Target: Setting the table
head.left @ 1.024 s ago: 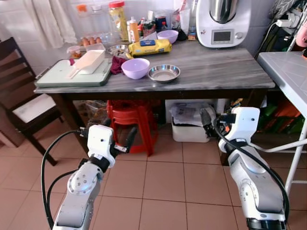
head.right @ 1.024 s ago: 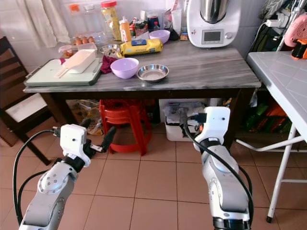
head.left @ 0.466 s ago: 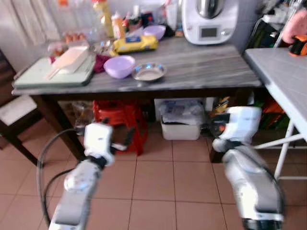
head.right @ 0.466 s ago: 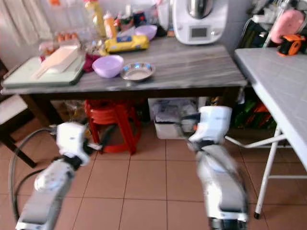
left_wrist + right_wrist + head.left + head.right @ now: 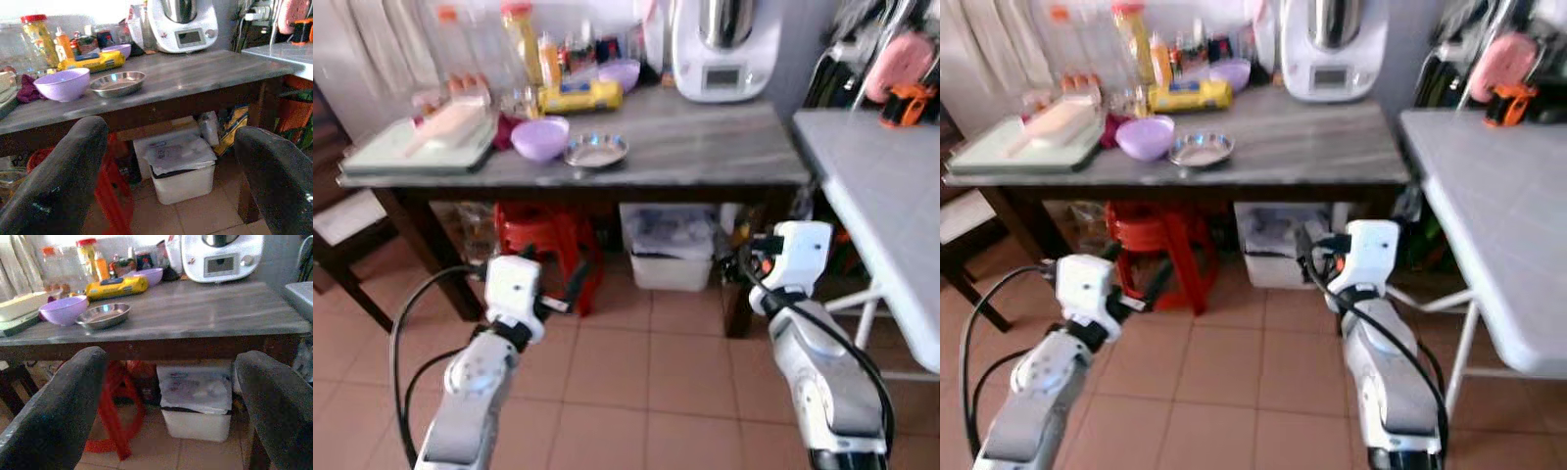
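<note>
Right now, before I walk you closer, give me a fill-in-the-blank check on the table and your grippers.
1. The steel dish sits on the dark table right beside the ____ bowl.
2. Under the table, beside the white bin, stands a stack of ____ stools.
3. Both the left gripper and the right gripper have their fingers ____ and hold nothing.
4. The white kitchen machine stands at the ____ of the table.

Missing words: purple; red; open; back
</note>
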